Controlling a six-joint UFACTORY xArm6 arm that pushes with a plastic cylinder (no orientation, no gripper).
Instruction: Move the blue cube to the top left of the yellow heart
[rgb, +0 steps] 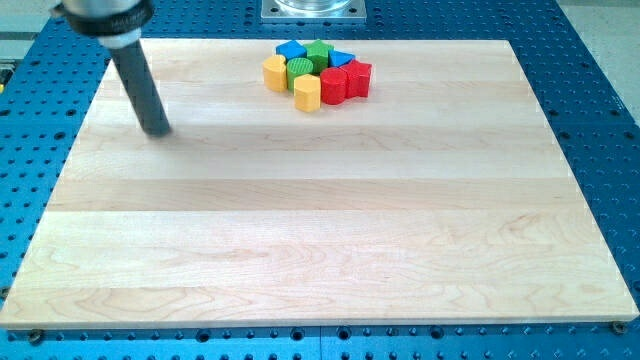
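Note:
The blocks sit in one tight cluster at the view's top centre. The blue cube (291, 51) is at the cluster's top left, touching a green block (318, 52) on its right. Two yellow blocks lie below it, one at the left (275, 72) and one at the bottom (307, 93); I cannot tell which of them is the heart. My tip (157, 130) rests on the board far to the view's left of the cluster, touching no block.
A round green block (299, 69), a blue triangle (341, 59) and two red blocks (333, 85) (357, 78) complete the cluster. The wooden board (320, 250) lies on a blue perforated table (600, 120). A metal base (315, 8) stands at the top edge.

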